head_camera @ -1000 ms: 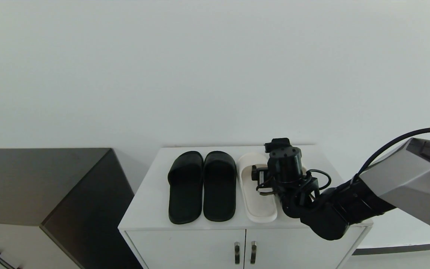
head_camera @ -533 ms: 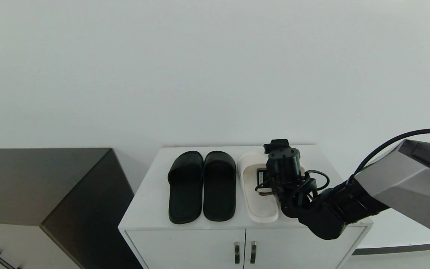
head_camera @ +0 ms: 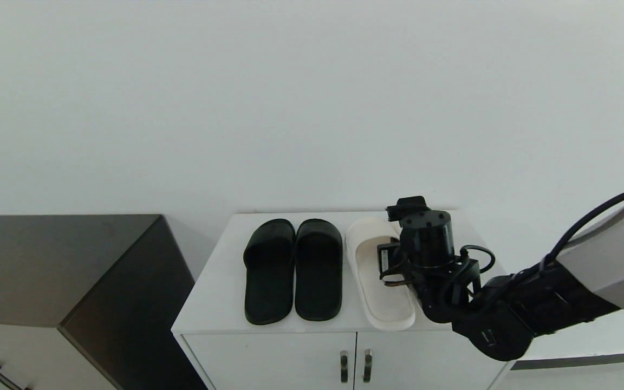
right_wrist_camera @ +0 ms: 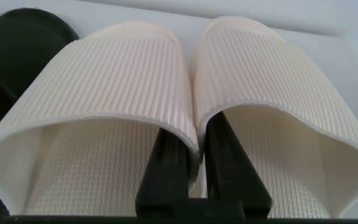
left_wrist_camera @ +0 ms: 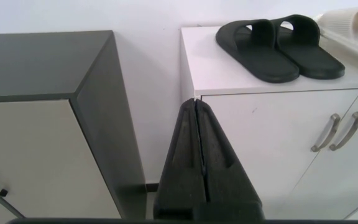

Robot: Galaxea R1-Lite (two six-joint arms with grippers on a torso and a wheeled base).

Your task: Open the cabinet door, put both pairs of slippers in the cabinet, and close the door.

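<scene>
The white cabinet (head_camera: 209,295) has both doors closed, their two handles (head_camera: 354,366) meeting at the middle. On its top lie a black pair of slippers (head_camera: 293,268) and, to their right, a white pair (head_camera: 379,281). My right gripper (head_camera: 393,255) reaches into the white pair from the heel side. In the right wrist view one finger (right_wrist_camera: 166,168) sits under each strap, and the right gripper (right_wrist_camera: 194,163) is shut on the two touching inner walls of the white slippers (right_wrist_camera: 117,81). My left gripper (left_wrist_camera: 196,124) is shut and empty, low in front of the cabinet's left corner.
A dark-topped cabinet (head_camera: 63,260) stands to the left of the white one, with a narrow gap between them. A plain wall runs behind. In the left wrist view the black slippers (left_wrist_camera: 278,43) and door handles (left_wrist_camera: 337,132) show.
My right gripper has moved right and slightly up with the white slippers in it. Their heels have swung toward the cabinet's front right edge. The black pair has not moved.
</scene>
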